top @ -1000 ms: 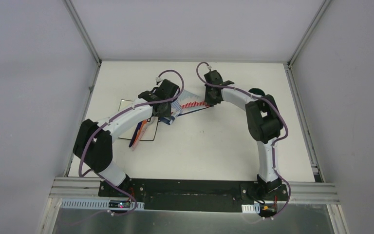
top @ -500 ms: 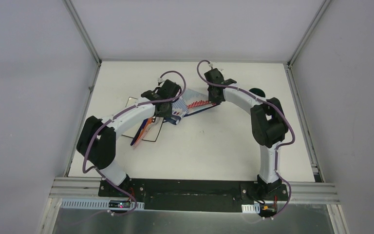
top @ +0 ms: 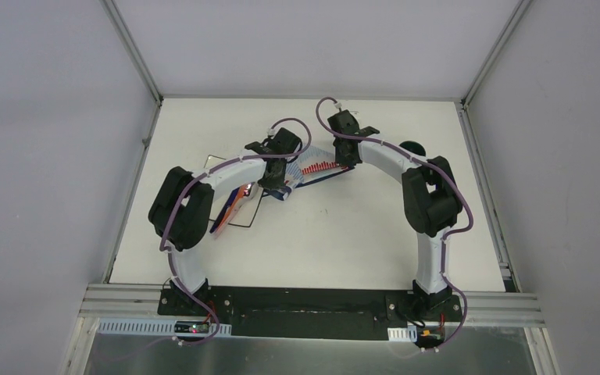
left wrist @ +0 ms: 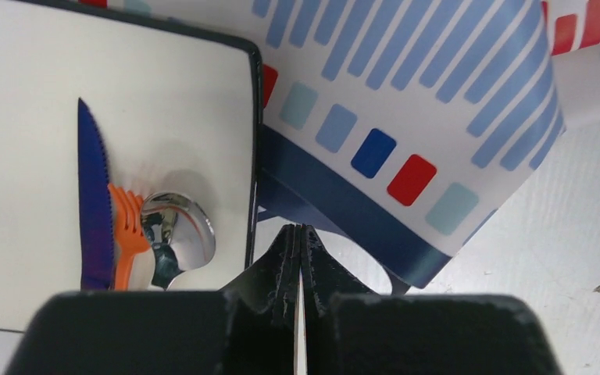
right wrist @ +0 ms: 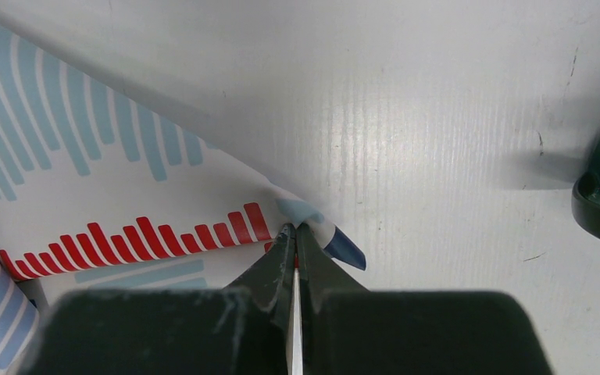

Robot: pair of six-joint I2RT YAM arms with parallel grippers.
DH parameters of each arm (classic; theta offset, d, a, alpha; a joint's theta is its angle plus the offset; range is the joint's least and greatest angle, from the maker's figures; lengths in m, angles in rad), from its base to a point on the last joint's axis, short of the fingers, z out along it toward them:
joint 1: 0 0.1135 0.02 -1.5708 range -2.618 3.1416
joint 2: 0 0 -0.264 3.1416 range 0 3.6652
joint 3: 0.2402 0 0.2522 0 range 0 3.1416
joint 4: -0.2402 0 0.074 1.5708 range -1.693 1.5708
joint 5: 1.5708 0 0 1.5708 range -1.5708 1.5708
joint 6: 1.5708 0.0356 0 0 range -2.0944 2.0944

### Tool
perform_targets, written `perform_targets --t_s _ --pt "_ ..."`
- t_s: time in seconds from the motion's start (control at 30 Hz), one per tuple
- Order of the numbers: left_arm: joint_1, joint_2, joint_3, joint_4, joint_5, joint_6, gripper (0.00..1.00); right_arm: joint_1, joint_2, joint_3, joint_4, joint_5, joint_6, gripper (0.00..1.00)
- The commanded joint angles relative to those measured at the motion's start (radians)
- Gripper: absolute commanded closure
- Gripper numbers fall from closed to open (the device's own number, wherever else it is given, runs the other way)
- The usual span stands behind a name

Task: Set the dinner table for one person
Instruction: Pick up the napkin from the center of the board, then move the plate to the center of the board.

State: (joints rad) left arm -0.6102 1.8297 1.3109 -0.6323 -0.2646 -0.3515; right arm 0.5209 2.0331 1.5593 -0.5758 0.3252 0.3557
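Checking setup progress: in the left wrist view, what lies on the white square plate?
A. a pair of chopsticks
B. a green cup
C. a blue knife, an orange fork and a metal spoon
C: the blue knife, orange fork and metal spoon lie side by side on the plate.

A striped cloth [top: 312,167] is seen rumpled on the table [top: 344,234] between the left gripper [top: 278,186] and the right gripper [top: 345,162], beside a square plate [top: 244,216].
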Motion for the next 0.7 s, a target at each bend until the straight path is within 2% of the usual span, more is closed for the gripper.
perform_targets --t_s 0.0,0.33,0.67 --pt "-0.011 0.010 0.039 0.036 0.022 0.001 1.00 -0.015 -0.066 0.007 -0.007 0.065 -0.032 1.00" --pt "0.000 0.058 0.025 0.035 -0.048 0.006 1.00 -0.015 -0.064 0.009 -0.006 0.053 -0.032 1.00" --pt "0.086 0.083 0.006 0.037 -0.048 0.014 1.00 -0.014 -0.064 -0.003 -0.006 0.054 -0.033 1.00"
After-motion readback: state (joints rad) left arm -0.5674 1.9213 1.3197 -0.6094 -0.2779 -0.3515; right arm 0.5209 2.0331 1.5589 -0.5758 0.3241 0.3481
